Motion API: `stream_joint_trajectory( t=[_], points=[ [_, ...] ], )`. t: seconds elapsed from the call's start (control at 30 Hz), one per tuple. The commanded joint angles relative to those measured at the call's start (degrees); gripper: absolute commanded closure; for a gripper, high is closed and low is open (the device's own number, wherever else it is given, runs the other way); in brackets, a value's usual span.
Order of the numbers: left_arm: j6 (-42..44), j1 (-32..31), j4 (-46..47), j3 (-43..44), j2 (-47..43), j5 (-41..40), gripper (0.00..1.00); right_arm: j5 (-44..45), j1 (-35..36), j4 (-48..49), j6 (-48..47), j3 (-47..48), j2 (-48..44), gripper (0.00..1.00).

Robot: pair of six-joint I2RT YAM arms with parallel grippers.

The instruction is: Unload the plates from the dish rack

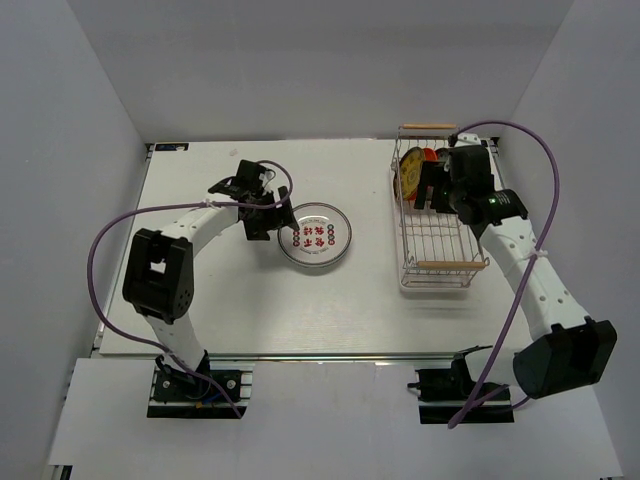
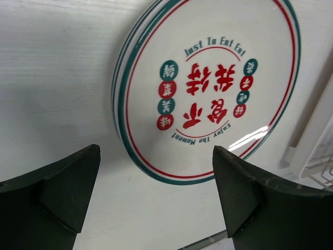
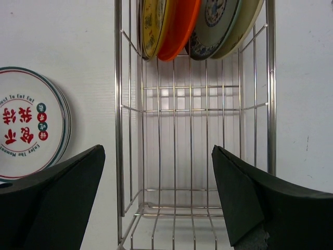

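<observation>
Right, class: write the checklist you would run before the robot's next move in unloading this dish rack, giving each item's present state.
1. Right end effector open: ok.
2. Dish rack holds the orange plate and others: ok.
3. Right end effector centred on one plate: not yet.
4. Left end effector open, holding nothing: ok.
5. White plate lying flat on table: ok.

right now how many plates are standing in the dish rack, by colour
yellow patterned plate: 1
orange plate: 1
pale plate with blue pattern: 1
cream plate: 1
total showing in the dish rack: 4
</observation>
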Motion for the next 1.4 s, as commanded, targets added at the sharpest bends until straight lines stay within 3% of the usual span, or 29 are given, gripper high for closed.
stream_joint_trajectory(
  t=[0.0,0.3,0.4,0.6,1.17,1.27,1.37],
  points=[
    [0.81,-0.29,-3.54,2.03,-2.63,-3.65,0.02,1.18,-0.43,3.08,-0.54,5.78,1.97,0.11],
    [-1.91,1.03,-10.67,0.28,-20.02,-17.97,0.02,4.78,-1.22,5.54,1.13,15.28,16.02,0.11],
    [-2.09,1.03,-11.10,-0.69,-23.90,-21.14,0.02,4.70,-1.75,6.42,1.13,18.53,19.98,0.17],
    [-2.00,1.03,-12.34,-0.96,-24.87,-23.08,0.02,1.89,-3.42,8.88,0.26,24.42,27.80,0.26],
    [-1.74,1.03,-11.46,-1.75,-23.38,-22.46,0.02,-4.88,-6.41,10.28,-0.54,31.55,40.56,0.36],
    [-1.82,1.03,-11.46,-1.84,-23.37,-22.64,0.02,-5.76,-6.85,10.20,-0.27,32.34,41.88,0.44],
    [-1.74,1.03,-11.55,-1.92,-23.38,-22.64,0.02,-5.59,-6.85,10.11,0.08,33.05,42.93,0.59]
  ],
)
